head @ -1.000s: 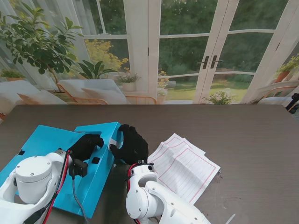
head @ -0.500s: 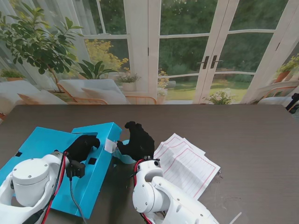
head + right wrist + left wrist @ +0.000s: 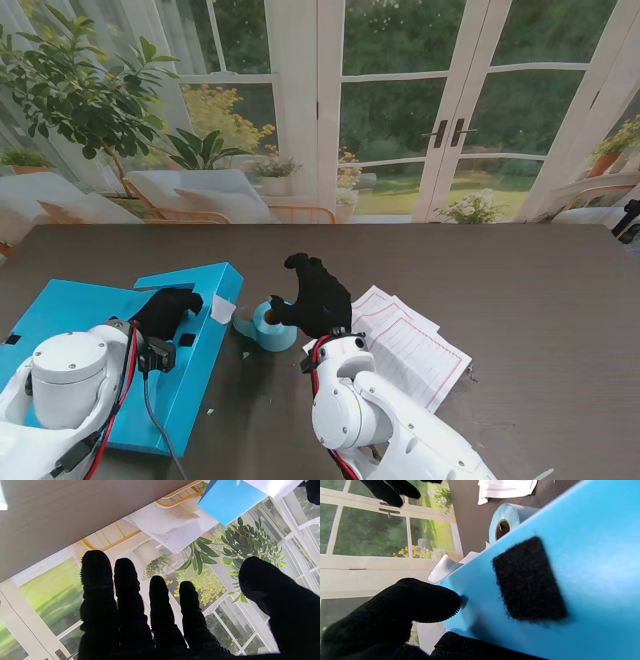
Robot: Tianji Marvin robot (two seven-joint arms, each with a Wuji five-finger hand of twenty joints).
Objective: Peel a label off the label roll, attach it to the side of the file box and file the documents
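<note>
The black-gloved left hand (image 3: 165, 309) pinches the flat bright-blue plastic file box (image 3: 90, 310) at its edge, beside a black velcro square (image 3: 528, 580). A white paper label (image 3: 223, 310) sticks off that edge. The pale-blue label roll (image 3: 272, 326) lies just beyond. The black-gloved right hand (image 3: 315, 293) hovers over the roll, fingers spread, holding nothing; the white lined documents (image 3: 405, 355) lie beside it on the dark wooden table (image 3: 520, 290).
</note>
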